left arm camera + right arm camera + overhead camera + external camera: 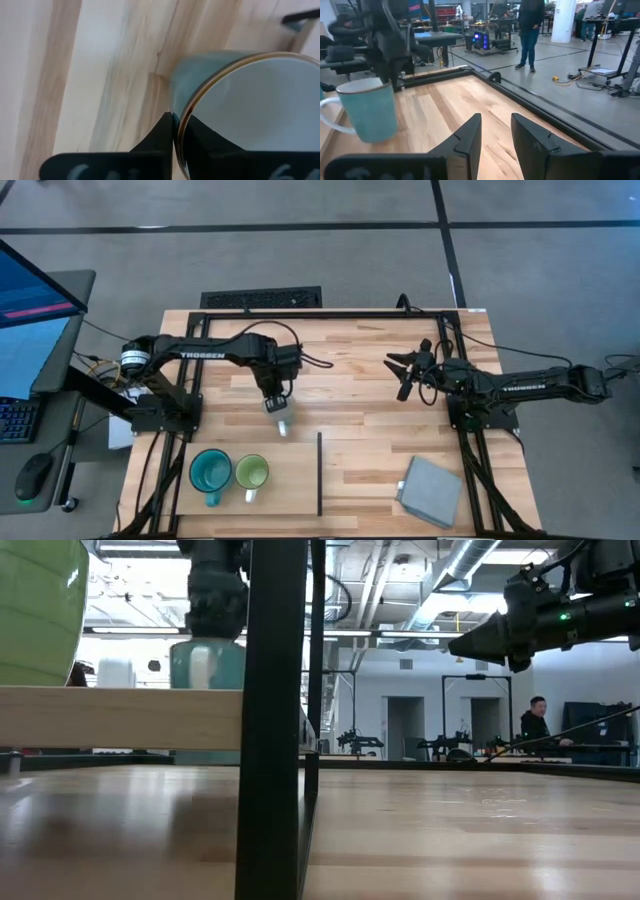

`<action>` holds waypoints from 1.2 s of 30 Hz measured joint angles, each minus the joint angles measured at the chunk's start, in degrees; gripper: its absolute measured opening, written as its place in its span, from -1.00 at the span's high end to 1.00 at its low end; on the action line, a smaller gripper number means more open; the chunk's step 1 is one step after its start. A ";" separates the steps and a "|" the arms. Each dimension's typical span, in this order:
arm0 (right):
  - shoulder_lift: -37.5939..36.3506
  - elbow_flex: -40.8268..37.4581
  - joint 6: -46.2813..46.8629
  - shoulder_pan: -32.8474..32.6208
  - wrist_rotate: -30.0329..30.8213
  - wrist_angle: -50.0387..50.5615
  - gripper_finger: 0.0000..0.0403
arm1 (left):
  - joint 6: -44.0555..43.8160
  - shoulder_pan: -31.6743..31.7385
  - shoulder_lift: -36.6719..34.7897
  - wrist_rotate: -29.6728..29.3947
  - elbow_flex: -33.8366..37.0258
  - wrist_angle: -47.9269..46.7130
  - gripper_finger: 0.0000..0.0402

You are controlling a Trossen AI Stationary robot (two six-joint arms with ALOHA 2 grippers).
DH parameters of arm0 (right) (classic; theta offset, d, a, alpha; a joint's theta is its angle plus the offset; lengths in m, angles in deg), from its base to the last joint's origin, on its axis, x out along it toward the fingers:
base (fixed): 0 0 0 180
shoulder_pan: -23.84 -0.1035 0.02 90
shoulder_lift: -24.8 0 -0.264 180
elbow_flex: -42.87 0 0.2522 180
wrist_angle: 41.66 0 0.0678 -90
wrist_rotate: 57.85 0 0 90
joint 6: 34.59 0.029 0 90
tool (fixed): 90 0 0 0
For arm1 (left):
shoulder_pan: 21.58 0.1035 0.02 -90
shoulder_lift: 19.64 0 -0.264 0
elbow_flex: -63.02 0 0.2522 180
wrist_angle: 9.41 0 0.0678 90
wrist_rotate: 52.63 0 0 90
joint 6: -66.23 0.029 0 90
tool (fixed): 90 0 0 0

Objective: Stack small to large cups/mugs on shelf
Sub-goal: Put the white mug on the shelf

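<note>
My left gripper (277, 412) hangs over the table's middle, shut on the rim of a small mug (283, 423), pale blue-green outside and white inside (250, 100). This mug (367, 110) stands upright, with its white handle (330, 117) pointing to one side. The teal mug (210, 472) and the light green mug (251, 473) stand side by side on the pale shelf panel (290, 480), left of its black strip (320, 472). My right gripper (398, 376) is open and raised in the air right of centre, holding nothing. My left gripper grips the small mug's rim (186, 117), one finger inside the cup and one (162, 132) outside on the wall. It comes from above, pointing down. The mug is upright below it (205, 665). Whether the base rests on the tabletop or hangs just above it, I cannot tell.
A grey-blue square pad (430, 490) lies at the near right of the table. The shelf is a raised plank (120, 718) on a black post (275, 720). Bare butcher-block lies between the arms. A black frame borders the table. People stand in the room beyond (530, 30).
</note>
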 joint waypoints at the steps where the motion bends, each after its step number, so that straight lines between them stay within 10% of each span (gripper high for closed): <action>1: 0.00 0.00 0.00 0.00 0.12 0.00 0.36 | 0.01 -0.08 0.00 0.04 -0.93 -0.21 0.96; 15: 0.00 0.00 -0.11 0.00 0.12 0.00 0.36 | -4.70 -6.59 -0.04 -0.58 -13.56 -9.88 0.96; 36: 0.01 -0.02 1.92 0.00 0.14 0.43 0.36 | -11.48 -19.07 4.27 -0.78 -13.92 -1.99 0.96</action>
